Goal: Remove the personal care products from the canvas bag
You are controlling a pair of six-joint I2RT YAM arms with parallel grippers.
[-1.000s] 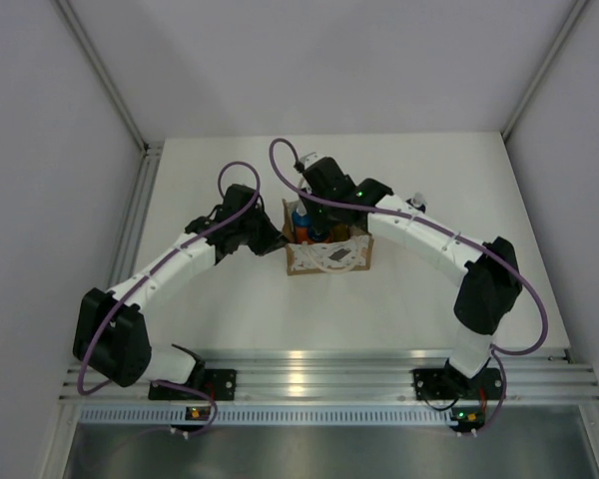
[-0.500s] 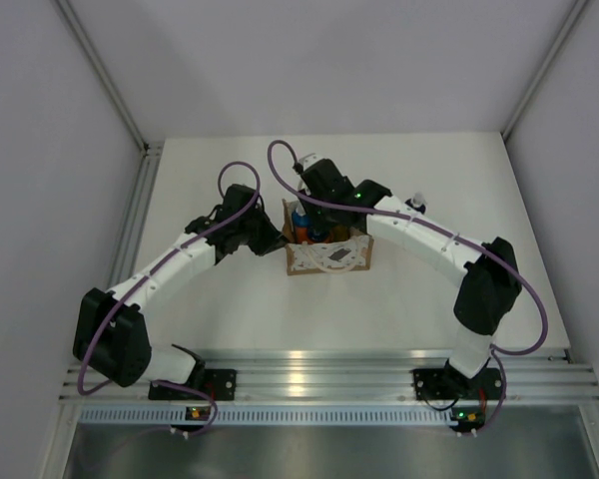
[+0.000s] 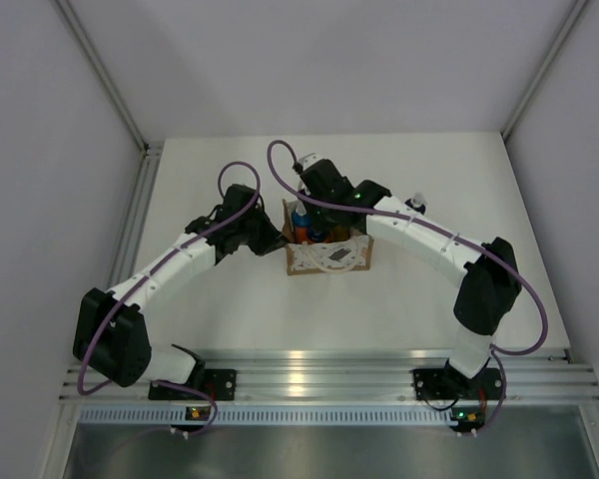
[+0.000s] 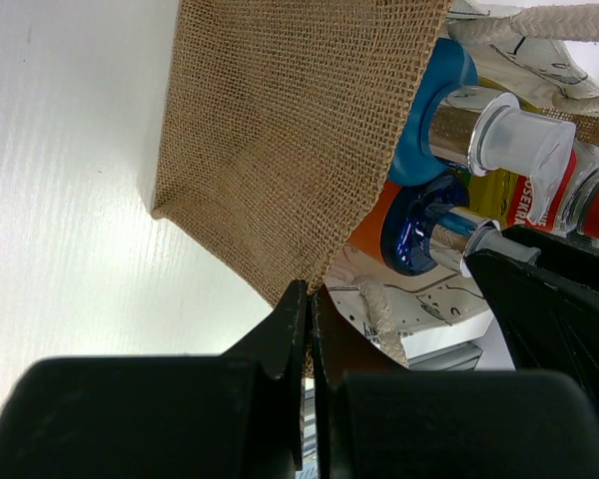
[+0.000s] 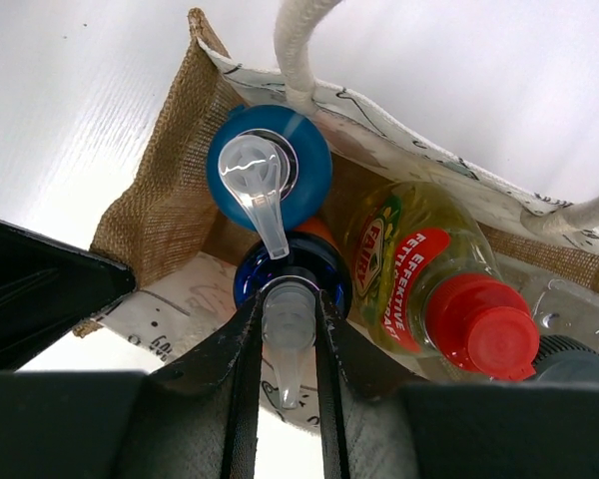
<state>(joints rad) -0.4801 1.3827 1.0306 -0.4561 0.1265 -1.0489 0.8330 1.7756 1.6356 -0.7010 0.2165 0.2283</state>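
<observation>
The canvas bag [image 3: 329, 257] stands mid-table, tan with a white patterned front. My left gripper [image 3: 280, 242] is shut on the bag's left rim; in the left wrist view [image 4: 309, 299] burlap is pinched between the jaws. My right gripper [image 3: 312, 228] reaches into the bag and is shut on the clear pump head [image 5: 288, 324] of an orange bottle with a dark blue top [image 5: 319, 269]. Beside it stand another blue-topped bottle [image 5: 270, 165] and the yellow bottle with a red cap [image 5: 419, 269]. A dark grey cap [image 5: 579, 359] shows at the edge.
A small white-topped object [image 3: 416, 201] stands on the table behind my right forearm, partly hidden. White rope handles [image 5: 298, 40] arch over the bag's mouth. Grey walls close in the white table on three sides.
My right wrist has shifted very slightly over the bag. The bag and my left arm have not moved.
</observation>
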